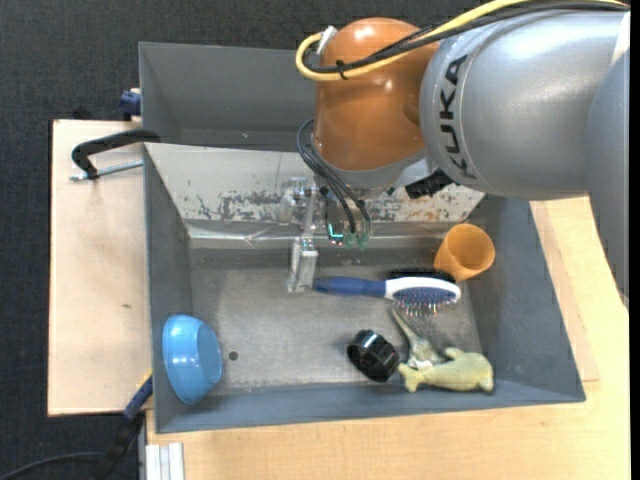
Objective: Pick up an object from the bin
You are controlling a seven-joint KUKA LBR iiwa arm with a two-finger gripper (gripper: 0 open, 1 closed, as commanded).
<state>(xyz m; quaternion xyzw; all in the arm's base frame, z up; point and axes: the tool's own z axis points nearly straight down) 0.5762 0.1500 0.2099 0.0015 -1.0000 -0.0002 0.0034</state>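
Hanging low over the bin (pixel 250 328): gripper (pixel 303 268), open or closed not discernible.
Blue-handled brush (pixel 385 288) lies mid-bin, handle end just beside gripper tip; orange cup (pixel 466 251), black cap (pixel 373 356) nearby.

Several loose things lay apart on the floor of the grey bin (pixel 262 320).
A blue bowl (pixel 190 358) stood tipped on its side in the near left corner, against the left wall. An orange cup (pixel 466 251) leaned at the right wall, its mouth turned down and to the left. A small black round cap (pixel 373 355) sat near the front wall, and just right of it, almost touching, sprawled a pale yellow-green soft toy (pixel 450 371).
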